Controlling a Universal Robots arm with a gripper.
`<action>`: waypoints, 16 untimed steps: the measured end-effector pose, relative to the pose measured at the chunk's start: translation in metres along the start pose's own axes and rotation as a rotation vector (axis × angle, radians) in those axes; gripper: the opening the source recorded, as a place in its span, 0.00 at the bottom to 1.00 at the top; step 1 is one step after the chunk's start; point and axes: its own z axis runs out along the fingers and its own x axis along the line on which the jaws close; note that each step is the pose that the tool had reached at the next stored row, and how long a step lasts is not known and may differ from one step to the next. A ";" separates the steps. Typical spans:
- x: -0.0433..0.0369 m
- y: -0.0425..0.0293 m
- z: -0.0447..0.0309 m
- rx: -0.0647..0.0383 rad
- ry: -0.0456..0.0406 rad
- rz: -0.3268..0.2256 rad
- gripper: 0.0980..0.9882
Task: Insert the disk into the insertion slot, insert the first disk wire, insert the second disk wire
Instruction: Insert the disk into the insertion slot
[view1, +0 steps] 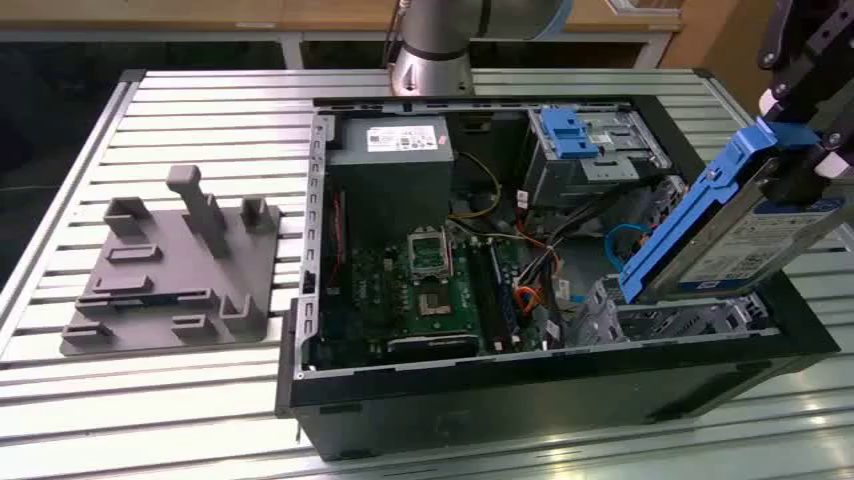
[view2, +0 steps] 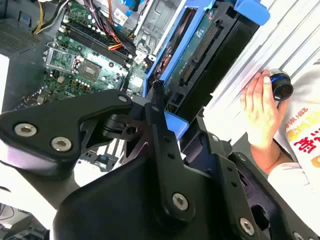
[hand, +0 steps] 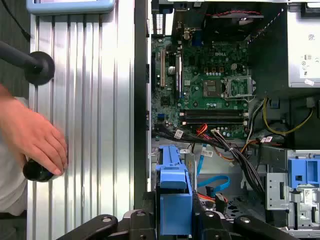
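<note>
Right, your jaws are clamped on the upper end of the disk (view1: 727, 235), gripping its blue carrier, and the drive hangs tilted with its low end still above the open computer case (view1: 534, 390). Directly below the jaws sits the insertion slot (view1: 681, 322), the perforated silver bay in that corner of the case. The disk's lower edge is near the bay's mouth, though you can't tell whether it touches the metal. Watch the clutter just beside that low end: a looped blue cable (view1: 614, 242) lies close to the bay's side, and a bundle of orange and black wires (view1: 534, 270) runs between it and the motherboard (view1: 427, 280). Farther from the jaws, beyond the bay, stands the taller metal cage (view1: 581, 132) with its blue latch, and past that the power supply (view1: 394, 140). Well apart from the jaws, on the far side of the case, a grey fixture (view1: 167, 270) lies flat on the desk (view1: 200, 400). A person's hand (hand: 35, 140) rests on the desk's slats outside the case wall, over a black knob (hand: 32, 172).
</note>
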 end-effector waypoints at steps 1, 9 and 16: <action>0.0000 0.0000 0.0000 0.000 0.0000 0.000 0.30; 0.0000 0.0000 0.0000 0.000 0.0000 0.000 0.30; 0.0001 0.0000 0.0000 0.000 -0.0089 0.000 0.30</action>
